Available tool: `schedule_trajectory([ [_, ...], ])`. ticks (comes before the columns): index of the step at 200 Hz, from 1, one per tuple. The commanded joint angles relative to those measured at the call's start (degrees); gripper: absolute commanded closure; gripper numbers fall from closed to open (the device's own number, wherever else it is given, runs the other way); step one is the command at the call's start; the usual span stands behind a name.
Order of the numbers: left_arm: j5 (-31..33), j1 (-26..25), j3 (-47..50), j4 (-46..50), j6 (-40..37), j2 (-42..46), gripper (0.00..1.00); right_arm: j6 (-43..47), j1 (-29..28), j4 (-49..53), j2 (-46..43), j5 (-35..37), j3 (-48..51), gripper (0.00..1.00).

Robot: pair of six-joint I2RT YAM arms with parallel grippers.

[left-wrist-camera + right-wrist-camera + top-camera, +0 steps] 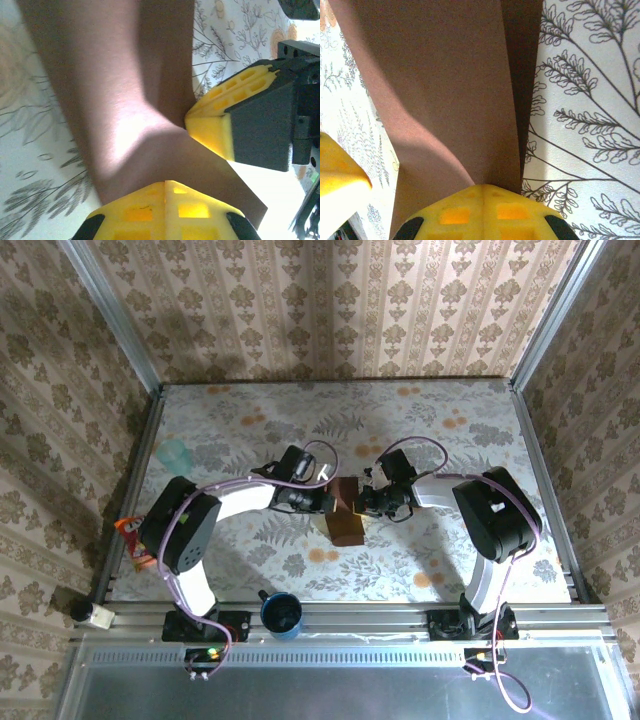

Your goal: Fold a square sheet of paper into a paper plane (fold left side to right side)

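The square sheet of paper (347,518) is dark reddish-brown and lies at the table's middle, folded into a narrow upright strip. In the left wrist view the sheet (125,90) buckles upward, and in the right wrist view one layer of the sheet (445,85) overlaps another along a straight edge. My left gripper (326,500) is shut, and in its own view the left gripper (165,182) moves its tips over the paper's left side. My right gripper (368,502) is shut too, and the right gripper (482,186) touches the paper's right side. No paper shows between either pair of fingers. The right gripper's yellow fingers (215,125) meet the buckle's apex.
A dark blue cup (281,612) stands at the near edge between the arm bases. A pale teal cup (174,453) stands at the back left. An orange snack packet (130,531) lies at the left edge. Metal rails (545,480) frame the floral tabletop.
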State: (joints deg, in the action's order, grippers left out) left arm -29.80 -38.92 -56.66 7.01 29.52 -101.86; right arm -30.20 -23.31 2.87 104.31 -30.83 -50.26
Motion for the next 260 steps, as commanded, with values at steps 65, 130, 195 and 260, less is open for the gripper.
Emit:
schedule_trajectory([
  [65, 2.1, -1.2, -1.1, 2.3, -1.5, -5.9, 1.00, 0.3, -1.0, 5.2, 3.0, 7.5, 2.6, 1.00],
  [130, 3.1, -1.3, 1.5, 2.4, -1.2, -6.4, 1.00, -2.8, -1.5, -3.0, -2.8, 2.7, 4.0, 1.00],
  [195, 3.3, -1.4, 2.1, 2.1, -1.2, -6.6, 1.00, -5.9, -2.8, -10.3, -3.8, -1.7, 2.0, 1.00],
  [260, 2.6, -1.4, 1.8, 1.9, -1.4, -7.0, 1.00, -6.4, -3.6, -10.1, 2.9, -1.8, -3.6, 1.00],
])
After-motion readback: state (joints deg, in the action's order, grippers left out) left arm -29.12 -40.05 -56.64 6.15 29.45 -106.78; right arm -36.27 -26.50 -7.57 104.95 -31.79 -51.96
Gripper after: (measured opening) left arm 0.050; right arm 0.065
